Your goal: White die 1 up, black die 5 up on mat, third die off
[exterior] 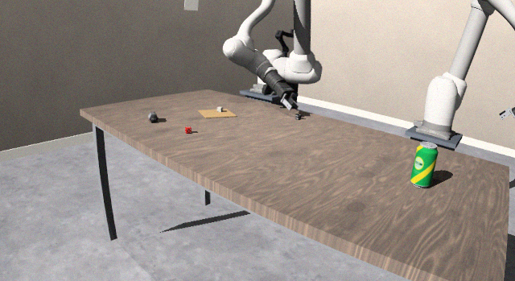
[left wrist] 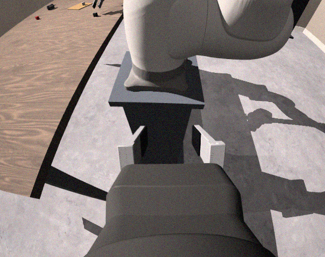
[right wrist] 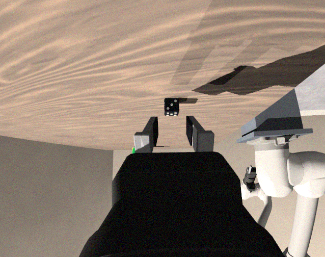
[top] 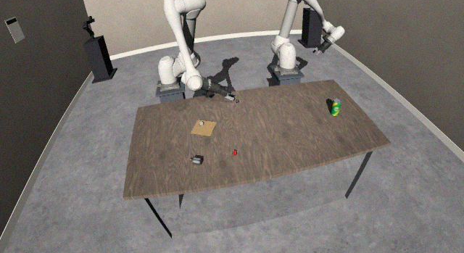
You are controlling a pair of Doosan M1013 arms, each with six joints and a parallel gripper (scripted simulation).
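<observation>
Black die (top: 237,101) (exterior: 298,116) (left wrist: 95,14) (right wrist: 171,106) just beyond your right gripper's (top: 231,98) (exterior: 290,105) (left wrist: 97,6) (right wrist: 171,117) fingertips, apart, in line with the gap. Right partly open, empty; your left gripper (top: 316,51) (exterior: 506,113) (left wrist: 169,134) (right wrist: 255,165) wide open.

green-and-yellow striped can (top: 336,108) (exterior: 423,166), tan mat (top: 204,130) (exterior: 213,113) (left wrist: 77,6)

Green can (exterior: 423,165) upright on table (exterior: 257,152)
</observation>
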